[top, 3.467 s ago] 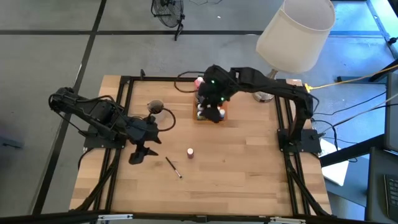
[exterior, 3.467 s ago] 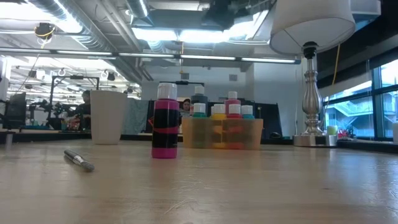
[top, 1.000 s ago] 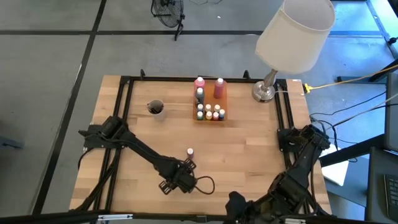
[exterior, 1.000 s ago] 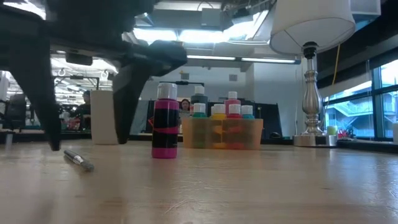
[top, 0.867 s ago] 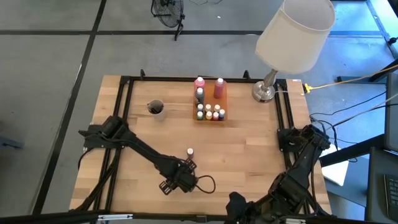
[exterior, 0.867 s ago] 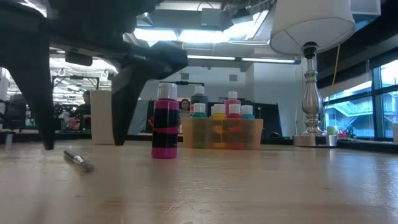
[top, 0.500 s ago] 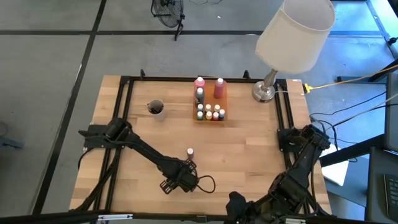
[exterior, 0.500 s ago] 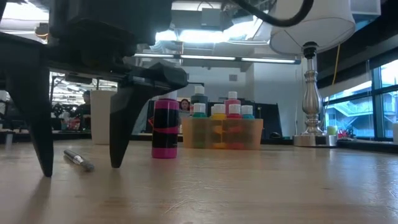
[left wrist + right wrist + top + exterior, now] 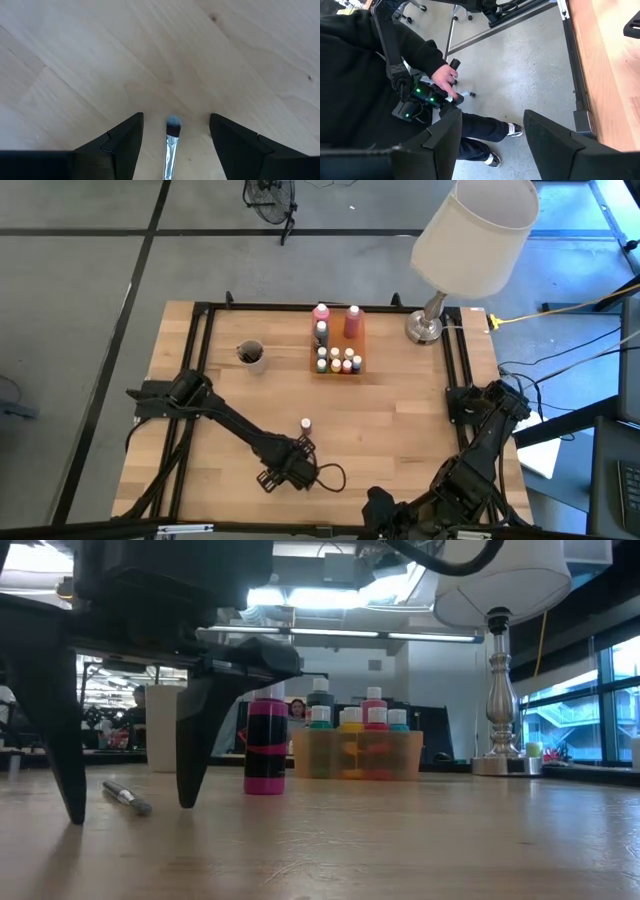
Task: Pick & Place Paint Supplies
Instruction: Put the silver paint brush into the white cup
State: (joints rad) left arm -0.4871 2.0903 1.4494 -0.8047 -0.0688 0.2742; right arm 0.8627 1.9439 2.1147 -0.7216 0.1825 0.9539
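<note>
A thin dark brush (image 9: 172,142) with a metal ferrule lies flat on the wooden table (image 9: 400,430). My left gripper (image 9: 176,116) points straight down over it, open, with one finger on each side of the brush (image 9: 127,797). The fingertips (image 9: 185,802) are low by the tabletop. In the high view that gripper (image 9: 283,470) hides the brush. A pink bottle (image 9: 265,747) with a white cap stands alone mid-table (image 9: 306,424). My right gripper (image 9: 492,114) is open past the table's near right corner (image 9: 375,505), with a person and the floor in front of it.
A tray (image 9: 338,362) of small capped bottles and taller ones stands at the back centre (image 9: 357,753). A cup (image 9: 250,354) is at the back left and a white-shaded lamp (image 9: 470,235) at the back right. A person (image 9: 380,75) sits beyond the near edge.
My left gripper has come down toward the table, still open, so its fingers now stand low on either side of the brush. The brush has stayed where it lay.
</note>
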